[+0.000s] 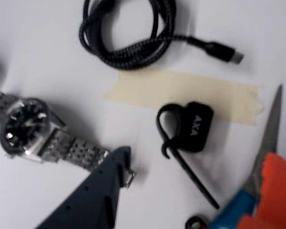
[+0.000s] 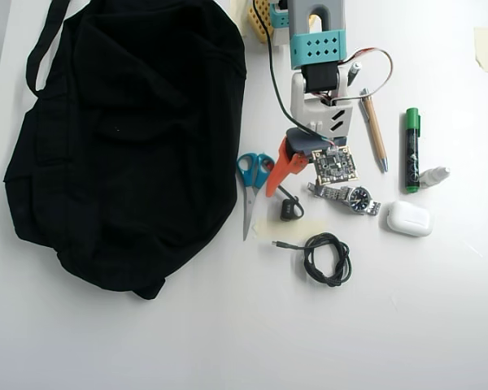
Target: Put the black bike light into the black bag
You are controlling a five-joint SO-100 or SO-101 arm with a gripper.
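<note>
The black bike light (image 1: 193, 126) lies on the white table by a strip of beige tape (image 1: 181, 90), its thin rubber strap trailing toward the lower right in the wrist view. My gripper (image 1: 200, 160) hangs open just above it, with the dark blue finger (image 1: 97, 193) at lower left and the orange finger (image 1: 276, 188) at lower right, and nothing between them. From overhead, the bike light (image 2: 290, 209) sits just below the gripper (image 2: 291, 188). The large black bag (image 2: 122, 138) fills the left side, a short gap away from the light.
Blue-handled scissors (image 2: 250, 191) lie between bag and light; their blade (image 1: 272, 129) shows by the orange finger. A steel watch (image 1: 28, 126), a coiled black cable (image 1: 128, 33), a white case (image 2: 409, 218), a green marker (image 2: 411, 149) and a pen (image 2: 374, 130) lie around.
</note>
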